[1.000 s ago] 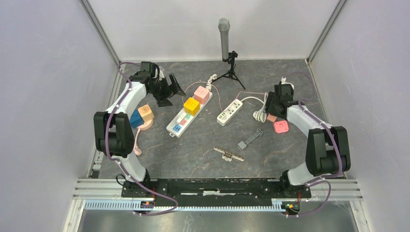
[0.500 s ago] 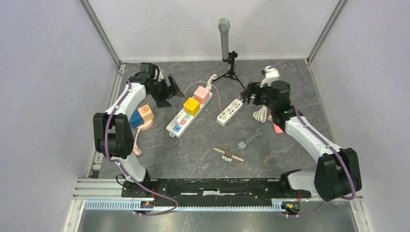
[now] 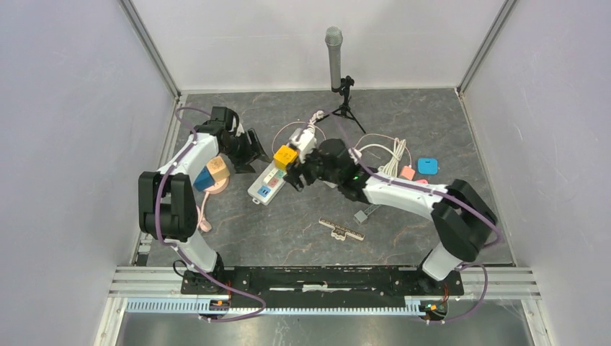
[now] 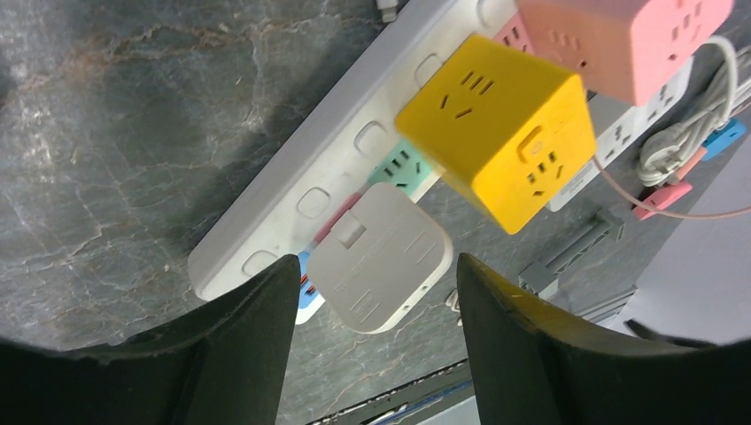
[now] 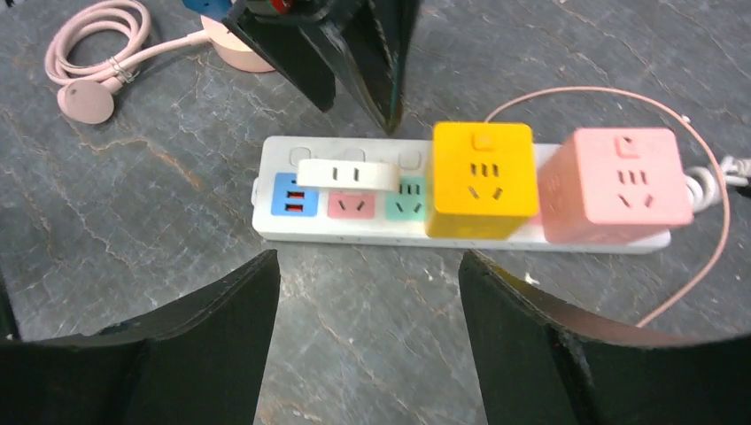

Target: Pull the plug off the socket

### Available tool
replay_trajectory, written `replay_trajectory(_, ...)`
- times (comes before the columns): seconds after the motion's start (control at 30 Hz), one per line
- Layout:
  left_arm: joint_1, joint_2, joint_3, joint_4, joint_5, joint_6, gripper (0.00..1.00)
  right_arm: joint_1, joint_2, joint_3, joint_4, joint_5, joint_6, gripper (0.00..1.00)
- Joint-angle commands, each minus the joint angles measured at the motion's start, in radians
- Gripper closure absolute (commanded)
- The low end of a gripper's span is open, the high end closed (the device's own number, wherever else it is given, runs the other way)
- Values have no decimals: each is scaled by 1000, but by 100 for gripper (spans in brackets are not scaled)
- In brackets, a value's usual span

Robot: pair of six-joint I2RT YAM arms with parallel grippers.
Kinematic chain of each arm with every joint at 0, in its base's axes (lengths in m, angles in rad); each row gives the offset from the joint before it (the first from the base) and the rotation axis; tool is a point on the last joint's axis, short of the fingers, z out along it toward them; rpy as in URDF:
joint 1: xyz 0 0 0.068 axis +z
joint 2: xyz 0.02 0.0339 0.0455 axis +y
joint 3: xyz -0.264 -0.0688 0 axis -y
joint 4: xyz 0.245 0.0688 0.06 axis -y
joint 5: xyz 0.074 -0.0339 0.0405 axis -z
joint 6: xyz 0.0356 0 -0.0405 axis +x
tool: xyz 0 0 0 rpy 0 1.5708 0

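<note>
White plug [image 5: 347, 174] on strip [image 5: 354, 232], yellow cube [image 5: 483, 181] beside (pink cube [image 5: 615, 186] beyond)

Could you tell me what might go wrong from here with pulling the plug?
The power strip looks loose, so pulling the white plug may lift it unless held. The left gripper and right gripper, both open, crowd the same spot and might collide. The yellow cube adapter sits close beside the plug; a finger could snag it.

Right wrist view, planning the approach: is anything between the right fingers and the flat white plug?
Nothing visible: only bare grey table lies between the right fingers and the flat white plug in the white power strip.
</note>
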Motion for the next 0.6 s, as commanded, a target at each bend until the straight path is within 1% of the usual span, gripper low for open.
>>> replay_trajectory(0.0, -4, -43, -34, 2, -39, 49, 30, 53, 83, 144, -41, 178, -78, 21)
replay_trajectory(0.07, -6, -43, -48, 9, -40, 48, 32, 53, 116, 190, -68, 239, -72, 17)
replay_trajectory(0.1, -9, -42, -60, 17, -35, 45, 32, 52, 137, 211, -79, 243, -84, 14)
replay_trajectory(0.2, -17, -31, -81, 34, -32, 38, 33, 53, 206, 297, -140, 250, -109, 12)
replay_trajectory(0.4, -40, 2, -92, 40, -58, 41, 35, 49, 361, 531, -373, 286, -88, 13)
replay_trajectory(0.47, -45, 9, -93, 40, -71, 48, 36, 43, 401, 582, -421, 283, -73, 15)
replay_trajectory(0.57, -48, 6, -96, 38, -130, 63, 36, 31, 434, 620, -462, 284, -49, 16)
